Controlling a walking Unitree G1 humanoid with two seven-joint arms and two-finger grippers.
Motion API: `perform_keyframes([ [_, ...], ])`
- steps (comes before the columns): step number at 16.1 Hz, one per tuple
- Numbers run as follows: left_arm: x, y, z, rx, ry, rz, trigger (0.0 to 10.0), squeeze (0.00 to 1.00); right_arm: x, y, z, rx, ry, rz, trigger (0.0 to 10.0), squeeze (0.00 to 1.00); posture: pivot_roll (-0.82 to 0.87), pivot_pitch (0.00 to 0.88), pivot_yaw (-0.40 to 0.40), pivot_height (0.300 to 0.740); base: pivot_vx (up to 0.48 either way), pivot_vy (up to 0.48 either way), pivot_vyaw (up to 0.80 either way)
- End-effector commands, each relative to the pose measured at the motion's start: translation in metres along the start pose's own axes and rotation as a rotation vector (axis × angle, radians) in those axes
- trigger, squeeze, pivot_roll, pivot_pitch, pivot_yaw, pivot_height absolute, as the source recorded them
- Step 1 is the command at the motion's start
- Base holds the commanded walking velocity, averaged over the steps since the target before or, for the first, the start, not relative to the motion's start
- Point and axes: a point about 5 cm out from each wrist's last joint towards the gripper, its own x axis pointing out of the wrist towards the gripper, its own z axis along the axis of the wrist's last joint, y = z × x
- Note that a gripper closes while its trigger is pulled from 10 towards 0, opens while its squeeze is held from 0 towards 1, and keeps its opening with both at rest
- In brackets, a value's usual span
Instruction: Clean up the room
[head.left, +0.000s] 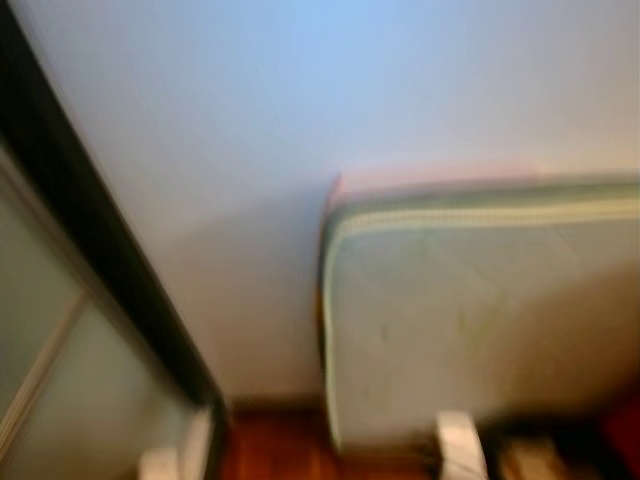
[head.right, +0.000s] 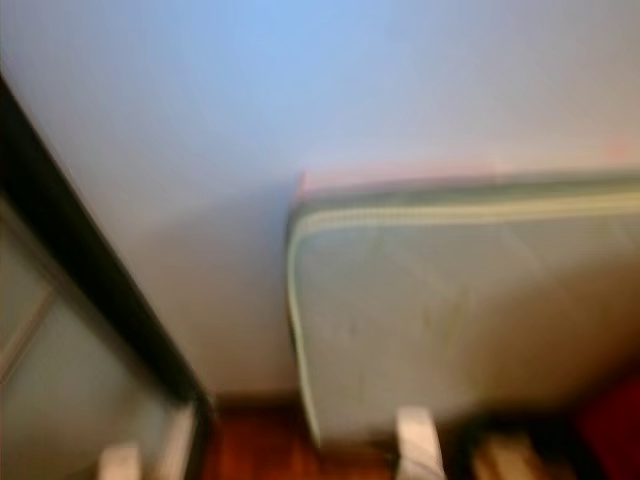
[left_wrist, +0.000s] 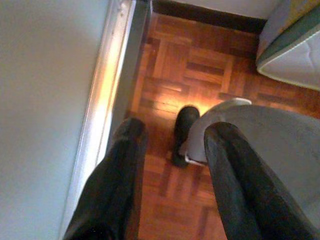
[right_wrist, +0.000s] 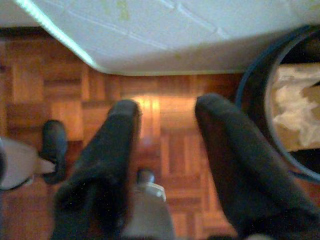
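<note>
A white quilted mattress (right_wrist: 165, 30) with pale green piping is showing against a pale bluish wall (head.left: 250, 130), on reddish-brown parquet flooring (left_wrist: 200, 65) beside a black-framed door (head.left: 90, 240).

A parquet floor (right_wrist: 175, 145) carries a leaning mattress (head.left: 480, 320) and a dark bin (right_wrist: 295, 100).

Blurred head views; warm glare on the parquet floor (left_wrist: 170, 95).

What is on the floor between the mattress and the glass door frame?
Bare parquet floor lies between the mattress and the door frame, shown in the left wrist view.
</note>
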Motion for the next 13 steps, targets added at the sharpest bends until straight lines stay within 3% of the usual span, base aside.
perform_keyframes([
  [1,0.0116,-0.0323,0.0242,0.099,0.008,-0.075,10.0,0.0,-0.0086,-0.0445,-0.0202,0.157,0.052,-0.018,10.0,0.0,-0.04,0.013,-0.022,0.74,0.0,0.0,0.0],
  [11,0.0121,-0.0336,0.0271,0.087,-0.006,-0.08,10.0,0.0,-0.0102,-0.0496,-0.0228,0.164,0.054,-0.025,10.0,0.0,-0.04,0.014,-0.027,0.74,0.0,0.0,0.0],
  [13,0.0121,-0.0339,0.0268,0.094,-0.004,-0.085,10.0,0.0,-0.0102,-0.0483,-0.024,0.163,0.06,-0.021,10.0,0.0,-0.04,0.015,-0.027,0.74,0.0,0.0,-0.79],
])
